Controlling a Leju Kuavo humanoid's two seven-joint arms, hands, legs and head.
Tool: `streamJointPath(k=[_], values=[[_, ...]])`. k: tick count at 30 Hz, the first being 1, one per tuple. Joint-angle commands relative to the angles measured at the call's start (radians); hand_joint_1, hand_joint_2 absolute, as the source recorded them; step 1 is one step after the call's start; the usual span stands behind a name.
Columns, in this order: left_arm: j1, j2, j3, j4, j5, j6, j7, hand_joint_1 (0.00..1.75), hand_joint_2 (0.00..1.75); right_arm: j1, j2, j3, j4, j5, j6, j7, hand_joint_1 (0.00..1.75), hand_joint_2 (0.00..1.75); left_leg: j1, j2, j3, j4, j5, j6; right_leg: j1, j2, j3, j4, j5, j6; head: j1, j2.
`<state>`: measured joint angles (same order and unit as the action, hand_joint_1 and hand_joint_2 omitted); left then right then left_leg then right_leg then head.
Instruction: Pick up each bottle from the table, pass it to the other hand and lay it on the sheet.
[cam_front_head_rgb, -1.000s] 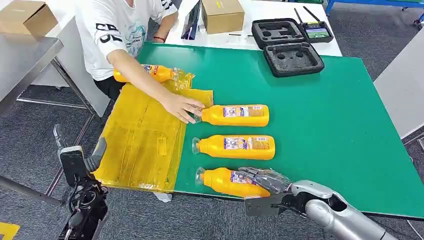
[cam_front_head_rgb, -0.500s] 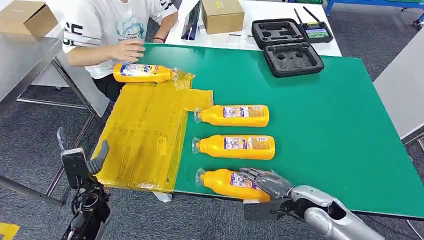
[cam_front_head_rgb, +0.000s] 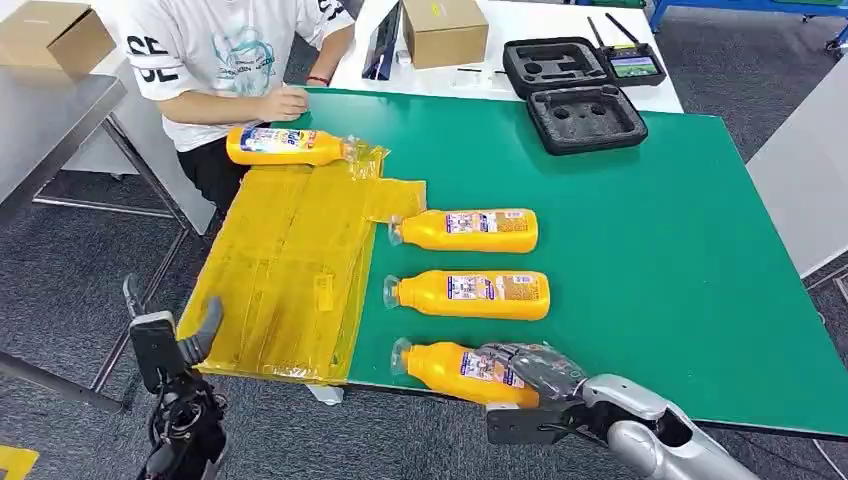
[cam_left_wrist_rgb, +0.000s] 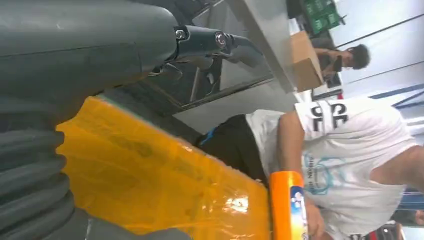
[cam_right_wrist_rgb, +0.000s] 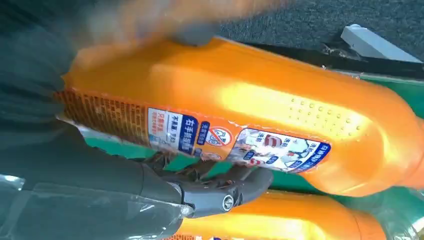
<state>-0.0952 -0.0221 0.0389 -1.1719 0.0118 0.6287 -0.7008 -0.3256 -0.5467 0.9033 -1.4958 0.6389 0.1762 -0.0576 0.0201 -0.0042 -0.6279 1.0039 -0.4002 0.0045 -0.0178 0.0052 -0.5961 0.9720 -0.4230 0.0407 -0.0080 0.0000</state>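
The right hand (cam_front_head_rgb: 530, 368) sits at the lower middle of the head frame, with its fingers wrapped over the base end of the nearest bottle (cam_front_head_rgb: 455, 370). In the right wrist view the fingers (cam_right_wrist_rgb: 220, 187) curl under the orange body, so I judge that it grips the bottle, which lies on the green bench (cam_front_head_rgb: 640, 250) or just above it; I cannot tell which. The step in hand looks to be the pick-up.

The left hand (cam_front_head_rgb: 175, 335) waits at the lower left, spread and holding nothing, beside the near edge of the yellow sheet (cam_front_head_rgb: 290, 270). The next move calls for a lift and a carry leftward to that hand.

Two more bottles (cam_front_head_rgb: 465, 230) (cam_front_head_rgb: 470, 294) lie in a row above the first, and a fourth bottle (cam_front_head_rgb: 285, 145) lies at the sheet's far end, near a person's hand (cam_front_head_rgb: 285, 102). The labels carry small Chinese print, too fine to read. The person's shirt (cam_left_wrist_rgb: 330, 114) shows "SE".
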Motion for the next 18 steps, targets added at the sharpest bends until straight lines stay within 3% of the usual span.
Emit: streamJointPath(k=[1, 14, 18], values=[[0.031, -0.04, 0.005, -0.012, 0.011, 0.004, 0.003, 0.0, 1.75, 0.011, 0.0, -0.002, 0.035, 0.029, 0.036, 0.004, 1.75, 1.75, 0.0, -0.001, 0.005, -0.001, -0.002, 0.001, 0.001, -0.001, 0.006, -0.002, -0.002, -0.002, 0.0, 0.0], [0.043, -0.042, -0.015, -0.053, -0.007, 0.001, 0.003, 0.0, 1.75, 0.04, -0.007, -0.02, 0.029, 0.041, 0.037, 0.011, 1.75, 1.75, 0.0, -0.003, 0.007, -0.001, -0.003, 0.001, 0.001, -0.004, 0.009, -0.002, -0.004, -0.003, 0.0, 0.0], [0.052, -0.04, -0.033, -0.101, -0.013, -0.011, 0.003, 0.0, 1.75, 0.065, 0.062, -0.092, 0.055, -0.012, -0.05, -0.042, 1.75, 1.75, 0.0, -0.001, 0.003, -0.001, -0.001, 0.001, 0.001, -0.002, 0.004, -0.002, -0.001, -0.001, 0.0, 0.0]])
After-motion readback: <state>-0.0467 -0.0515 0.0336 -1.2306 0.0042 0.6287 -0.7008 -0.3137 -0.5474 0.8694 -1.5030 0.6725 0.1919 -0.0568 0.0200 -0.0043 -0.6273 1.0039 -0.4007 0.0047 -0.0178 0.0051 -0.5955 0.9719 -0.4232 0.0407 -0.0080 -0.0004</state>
